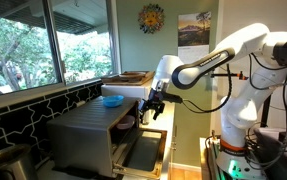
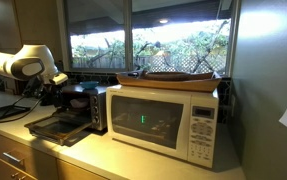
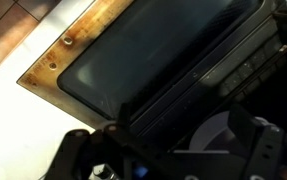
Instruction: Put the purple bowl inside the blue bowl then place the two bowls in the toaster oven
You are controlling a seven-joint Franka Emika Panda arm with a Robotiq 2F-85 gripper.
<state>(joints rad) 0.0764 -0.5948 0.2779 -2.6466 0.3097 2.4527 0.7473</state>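
The grey toaster oven point(image 1: 83, 135) stands with its front door point(image 1: 141, 152) dropped open; it also shows in an exterior view point(image 2: 81, 105). The blue bowl point(image 1: 111, 100) sits on top of the oven. The purple bowl point(image 1: 129, 122), dark maroon in shadow, sits at the oven's mouth. My gripper point(image 1: 154, 107) hangs just above the open door, close beside the purple bowl. In the wrist view my gripper point(image 3: 168, 152) has its fingers wide apart over the door's dark window point(image 3: 153, 55). A pale round shape point(image 3: 218, 135) lies by one finger.
A white microwave point(image 2: 168, 120) stands next to the oven with a wooden tray point(image 2: 178, 78) on top. Windows run behind the counter. The robot base point(image 1: 238, 120) and cables stand beyond the oven door. The door juts out over the counter.
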